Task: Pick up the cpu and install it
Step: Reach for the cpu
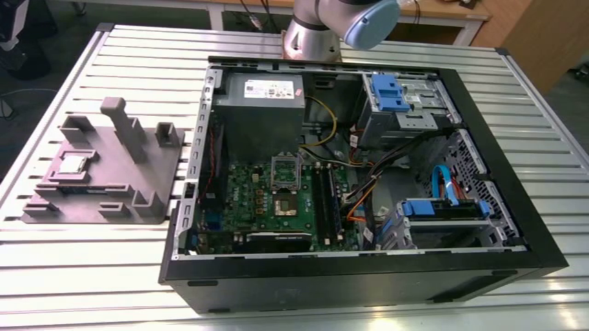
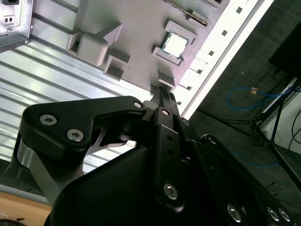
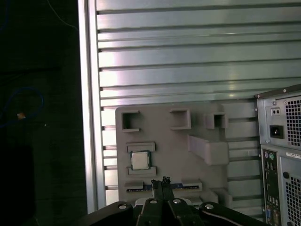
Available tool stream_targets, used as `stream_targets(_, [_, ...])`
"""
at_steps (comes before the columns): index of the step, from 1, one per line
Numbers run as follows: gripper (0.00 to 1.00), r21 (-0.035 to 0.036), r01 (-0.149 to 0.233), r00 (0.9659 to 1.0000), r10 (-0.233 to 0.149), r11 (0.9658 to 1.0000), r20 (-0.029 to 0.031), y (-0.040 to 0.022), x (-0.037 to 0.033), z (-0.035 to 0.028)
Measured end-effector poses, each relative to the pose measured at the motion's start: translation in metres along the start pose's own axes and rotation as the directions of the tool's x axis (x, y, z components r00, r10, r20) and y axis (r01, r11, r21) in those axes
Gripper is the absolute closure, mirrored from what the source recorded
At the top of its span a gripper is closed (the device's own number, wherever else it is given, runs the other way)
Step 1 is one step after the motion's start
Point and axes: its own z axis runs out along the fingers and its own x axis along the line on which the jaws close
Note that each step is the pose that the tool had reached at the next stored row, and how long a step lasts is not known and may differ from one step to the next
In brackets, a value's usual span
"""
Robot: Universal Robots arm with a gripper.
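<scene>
The cpu (image 1: 74, 164) is a small silver square chip lying in a recess of the gray holder block (image 1: 138, 172), on the exterior view's left beside the open computer case (image 1: 368, 276). It also shows as the cpu (image 3: 140, 160) in the first wrist view and the cpu (image 2: 175, 44) in the second. My gripper (image 3: 160, 181) hangs well above the block, a little off to one side of the chip, its thin fingertips (image 2: 164, 94) closed together with nothing between them. Inside the case, the motherboard's socket (image 1: 285, 201) lies open with its silver bracket (image 1: 283, 169) standing upright.
A slatted aluminium table (image 1: 92, 276) carries everything. The case holds a gray power-supply box (image 1: 265, 96), blue drive brackets (image 1: 391, 93) and loose cables (image 1: 368, 186). The arm (image 1: 318, 31) rises behind the case. The table edge (image 3: 87, 117) runs close to the block, with dark floor beyond.
</scene>
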Motion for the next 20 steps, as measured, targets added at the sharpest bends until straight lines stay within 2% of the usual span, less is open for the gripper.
stream_targets(10, [0.89, 0.0000, 0.000, 1.0000, 0.000, 1.0000, 0.0000, -0.0002, 0.0030, 0.0000])
stream_targets(20, [0.89, 0.0000, 0.000, 1.0000, 0.000, 1.0000, 0.0001, -0.0009, 0.0111, -0.0001])
